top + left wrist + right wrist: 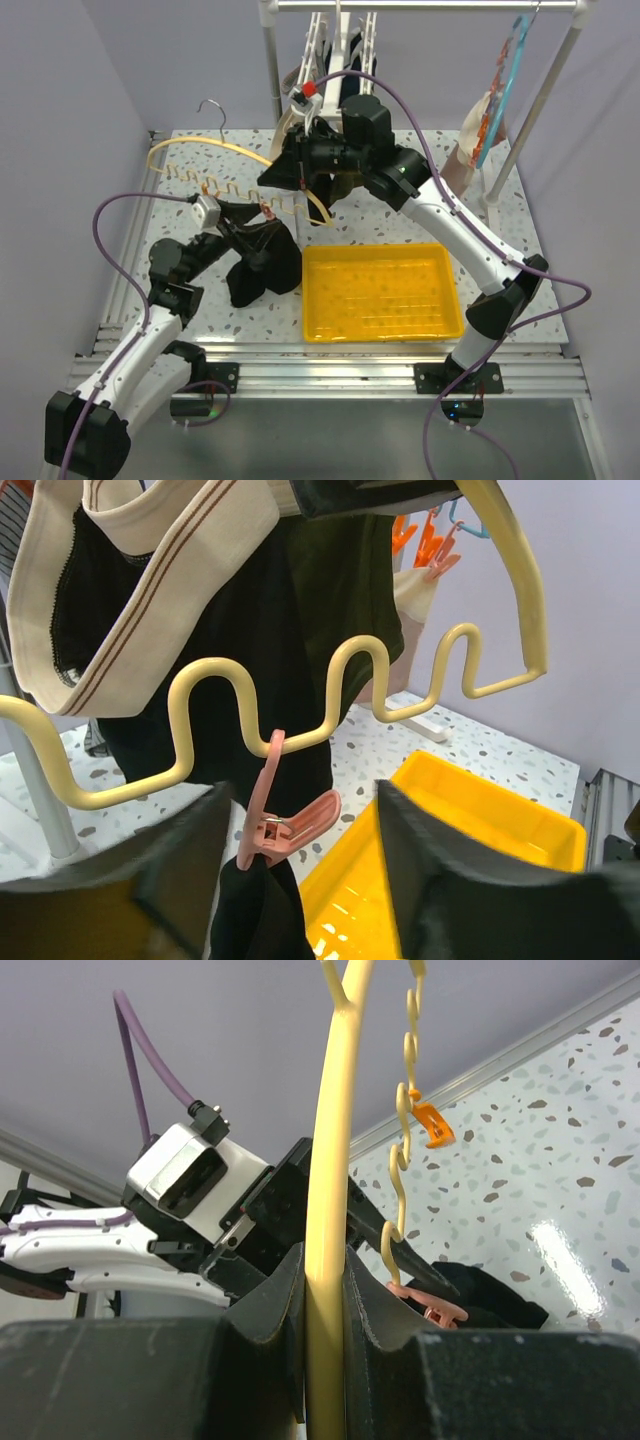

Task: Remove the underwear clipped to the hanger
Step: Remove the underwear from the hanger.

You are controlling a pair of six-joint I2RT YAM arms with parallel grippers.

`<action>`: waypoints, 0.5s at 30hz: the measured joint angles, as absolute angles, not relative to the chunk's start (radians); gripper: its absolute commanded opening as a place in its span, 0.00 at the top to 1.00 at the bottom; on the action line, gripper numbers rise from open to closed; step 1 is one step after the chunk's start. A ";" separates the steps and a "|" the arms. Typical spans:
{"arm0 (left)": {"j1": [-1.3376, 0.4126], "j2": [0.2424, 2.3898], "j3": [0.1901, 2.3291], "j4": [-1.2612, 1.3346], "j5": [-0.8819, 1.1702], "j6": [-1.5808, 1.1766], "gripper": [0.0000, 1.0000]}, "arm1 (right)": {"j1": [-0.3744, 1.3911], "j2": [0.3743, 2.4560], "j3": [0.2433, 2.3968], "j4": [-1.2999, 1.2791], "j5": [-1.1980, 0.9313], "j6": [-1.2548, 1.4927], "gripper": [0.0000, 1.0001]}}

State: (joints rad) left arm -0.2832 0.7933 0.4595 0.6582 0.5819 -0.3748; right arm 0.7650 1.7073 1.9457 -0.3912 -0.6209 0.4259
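Observation:
My right gripper (325, 1290) is shut on the yellow hanger's (330, 1110) bar and holds it above the table. Its wavy lower bar (340, 680) carries a pink clip (285, 820) that pinches a black underwear (255, 910) hanging down. My left gripper (305, 880) is open, with the clip and the top of the cloth between its fingers (440, 870). From above, the left gripper (262, 222) sits at the wavy bar over the black underwear (262, 268), and the right gripper (292, 172) is further back. A cream-banded underwear (150, 570) hangs higher up.
A yellow tray (380, 292) lies on the table right of the black cloth. Behind stands a white rack (270, 60) with more garments and a colourful hanger (505, 85). An orange clip (430, 1125) also hangs on the wavy bar.

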 measured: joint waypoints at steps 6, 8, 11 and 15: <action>-0.289 0.809 0.460 0.691 0.587 -0.392 1.00 | 0.765 1.707 1.938 -0.393 -0.623 0.427 1.00; -0.289 0.808 0.460 0.694 0.589 -0.389 1.00 | 0.765 1.707 1.935 -0.391 -0.624 0.427 1.00; -0.290 0.802 0.460 0.693 0.588 -0.390 0.76 | 0.765 1.707 1.935 -0.388 -0.624 0.426 1.00; -0.291 0.771 0.460 0.667 0.585 -0.374 0.35 | 0.765 1.705 1.935 -0.382 -0.623 0.417 1.00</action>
